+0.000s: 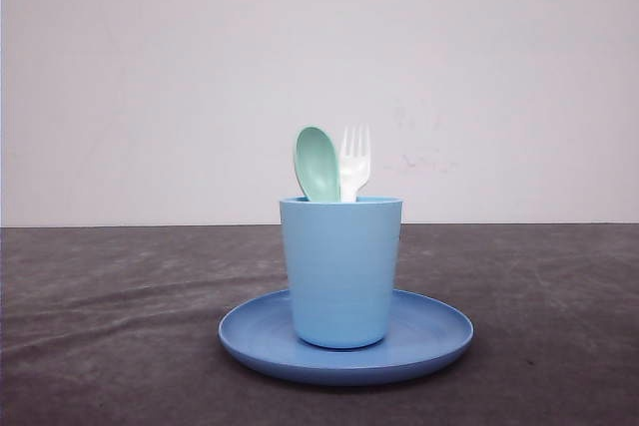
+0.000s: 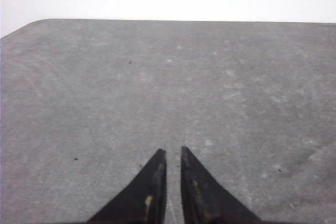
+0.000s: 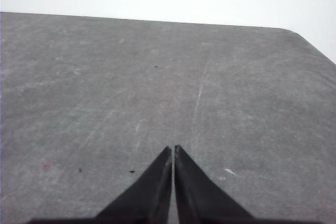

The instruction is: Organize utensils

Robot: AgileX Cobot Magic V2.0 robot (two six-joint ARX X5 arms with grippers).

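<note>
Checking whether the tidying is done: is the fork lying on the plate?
No: in the front view the white fork stands upright in the light blue cup beside the mint-green spoon, tines up, above the blue plate.

Smooth, matt-looking plastic: mint-green spoon [image 1: 317, 163], white fork [image 1: 354, 161], light blue cup [image 1: 340, 271] and blue plate [image 1: 429, 336], the last with a faint sheen. Bench [image 1: 110, 326]: dark grey, matt, scuffed and scratched. Fingers [image 2: 152, 192]: black, matt, with worn yellowish flecks.
</note>
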